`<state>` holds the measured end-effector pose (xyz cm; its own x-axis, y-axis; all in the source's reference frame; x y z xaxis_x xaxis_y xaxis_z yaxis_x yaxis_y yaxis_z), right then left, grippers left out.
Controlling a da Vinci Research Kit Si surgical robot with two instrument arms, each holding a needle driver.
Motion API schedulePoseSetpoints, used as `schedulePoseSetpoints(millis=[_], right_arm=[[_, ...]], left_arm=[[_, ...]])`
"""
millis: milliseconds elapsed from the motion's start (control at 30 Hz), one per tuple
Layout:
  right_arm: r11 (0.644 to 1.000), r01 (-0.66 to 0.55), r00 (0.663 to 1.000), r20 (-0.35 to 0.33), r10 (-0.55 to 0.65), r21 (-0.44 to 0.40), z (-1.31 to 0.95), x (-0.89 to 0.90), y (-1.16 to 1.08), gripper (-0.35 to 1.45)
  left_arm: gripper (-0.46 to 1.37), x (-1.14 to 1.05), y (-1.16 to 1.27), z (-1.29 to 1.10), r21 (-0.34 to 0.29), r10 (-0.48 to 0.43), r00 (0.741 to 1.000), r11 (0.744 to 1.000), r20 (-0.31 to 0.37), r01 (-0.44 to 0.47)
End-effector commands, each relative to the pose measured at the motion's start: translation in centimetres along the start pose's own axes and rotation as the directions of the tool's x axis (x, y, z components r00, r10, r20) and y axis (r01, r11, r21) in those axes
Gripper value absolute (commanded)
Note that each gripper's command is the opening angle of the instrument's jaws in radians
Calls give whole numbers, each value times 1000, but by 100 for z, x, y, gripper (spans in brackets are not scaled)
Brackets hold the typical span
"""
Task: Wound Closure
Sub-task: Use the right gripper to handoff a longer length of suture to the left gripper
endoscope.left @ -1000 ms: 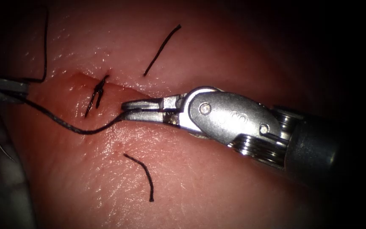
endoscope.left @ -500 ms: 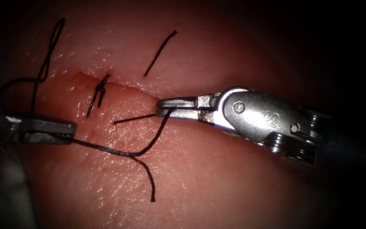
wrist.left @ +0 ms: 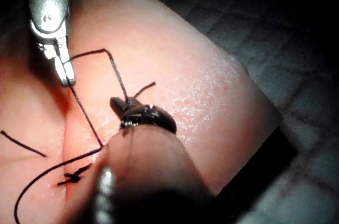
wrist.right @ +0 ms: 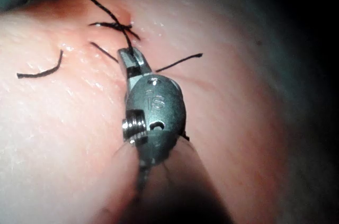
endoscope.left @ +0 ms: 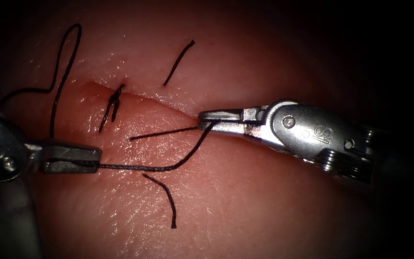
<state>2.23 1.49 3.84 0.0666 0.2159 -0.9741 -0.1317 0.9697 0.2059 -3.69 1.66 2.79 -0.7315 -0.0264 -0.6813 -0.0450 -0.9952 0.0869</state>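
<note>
**Over the cut: thread stretched between both tools**

On the tissue (endoscope.left: 245, 201), near the right end of the cut (endoscope.left: 135, 98), the right tool (endoscope.left: 206, 120) clamped shut on the thread (endoscope.left: 168, 168), with a short free tail (endoscope.left: 161, 134) sticking out leftward from the jaw tips. Drawn farther right than half a second ago, and farther still than a second ago, when the tips sat close beside the knot. At the left edge, the left tool (endoscope.left: 94, 157) closed on the same thread, reaching further into view than before; a second ago barely visible at the border. Between the two, one dark strand curving low across the tissue, flatter and tauter than in the earlier pictures. Behind the left tool, a tall loop of thread (endoscope.left: 68, 57) rising over the tissue, opened wider than half a second ago. Tied knot (endoscope.left: 112, 103) sitting on the cut, unchanged. Two cut ends of thread lying loose: one above the cut (endoscope.left: 178, 62), one below (endoscope.left: 164, 196), the strand now clear of the lower one. No needle held by either tool. From the left wrist, right tool (wrist.left: 68, 78) seen gripping thread (wrist.left: 87, 115); from the right wrist, its jaws (wrist.right: 132, 57) shut on the strand beside the knot (wrist.right: 114, 25).
</note>
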Motion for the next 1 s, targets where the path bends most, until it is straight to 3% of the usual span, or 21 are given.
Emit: schedulePoseSetpoints(millis=[33, 367, 533, 700, 800, 1000], right_arm=[[1000, 2, 1000, -1, -2, -5, -1, 0, -2, -35], [1000, 26, 1000, 0, -26, 8, -10, -8, -14, -35], [999, 36, 999, 14, -37, 20, -14, -13, -14, -35], [998, 44, 999, 17, -45, 33, -21, -17, -22, -35], [998, 51, 998, 24, -52, 41, -25, -20, -30, -35], [997, 54, 998, 25, -55, 46, -31, -20, -34, -35]], left_arm=[[78, -1, -1, 1, 4, 0, 1000, 1000, 1, 0], [113, -21, -18, 7, 46, -23, 998, 999, 61, 20], [116, -18, -26, 4, 44, -30, 998, 999, 59, 28], [103, -22, -41, 4, 47, -36, 997, 998, 70, 33], [83, -31, -53, 8, 63, -37, 995, 998, 94, 31], [72, -48, -65, 19, 77, -32, 994, 997, 107, 24]])
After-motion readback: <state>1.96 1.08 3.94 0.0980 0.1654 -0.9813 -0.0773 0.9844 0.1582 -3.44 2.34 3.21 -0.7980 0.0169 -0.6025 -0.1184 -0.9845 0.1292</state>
